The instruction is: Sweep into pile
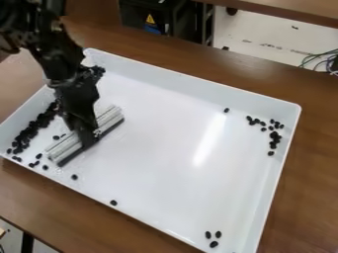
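The black gripper (84,132) is over the left part of the white tray (178,89), pointing down at the middle of a grey and white sweeping bar (63,149). It is shut on this bar, which lies slantwise on the tray floor. To the left of the bar, dark beans (29,132) form a long band along the tray's left side. A few beans lie near the bar's lower end. Another cluster of beans (274,136) is at the right wall, three beans (213,244) sit near the bottom corner, and single ones (113,202) are scattered along the front edge.
Raised walls surround the tray, which stands on a brown wooden table (316,163). Behind the table are a black case (148,20) with a warning label and some cables (320,60) at the right.
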